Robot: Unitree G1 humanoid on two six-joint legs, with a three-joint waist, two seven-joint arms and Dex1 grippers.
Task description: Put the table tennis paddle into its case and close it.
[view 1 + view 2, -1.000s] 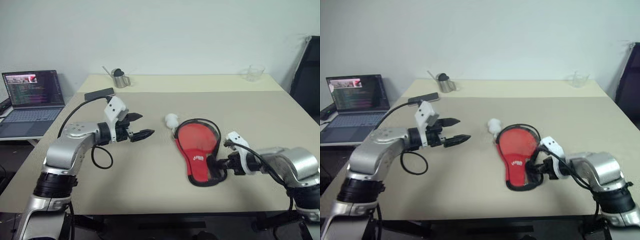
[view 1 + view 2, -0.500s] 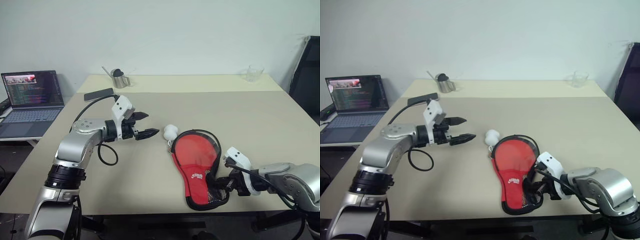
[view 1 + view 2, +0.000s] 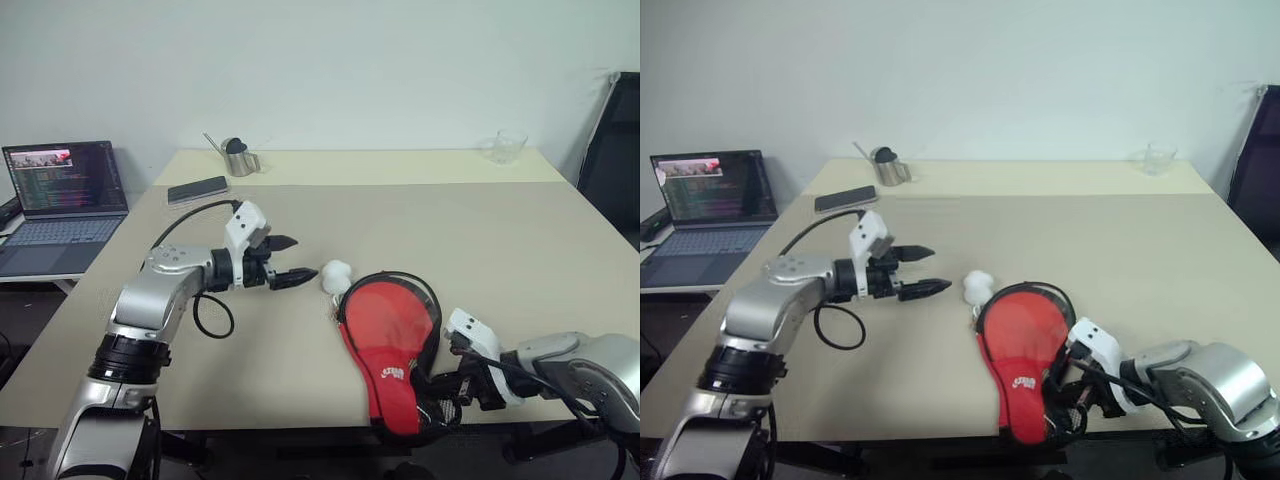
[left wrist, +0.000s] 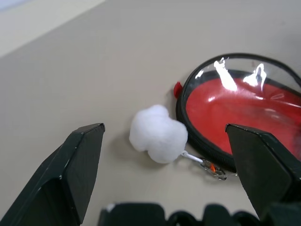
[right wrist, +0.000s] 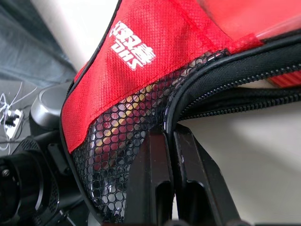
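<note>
The case [image 3: 392,345] lies lengthwise, narrow end toward the table's near edge, pinched by the right pincer [image 3: 447,392]; left pincer [image 3: 292,260] wide.

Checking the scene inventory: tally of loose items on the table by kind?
Paddle case: 1
White pom-pom zip pull: 1
Phone: 1
Metal cup: 1
Clear glass cup: 1
Total: 5

Case [image 3: 392,345] handle end overhangs table [image 3: 300,385] front edge, partly hidden behind right gripper [image 3: 452,392]; contents indiscernible.
</note>
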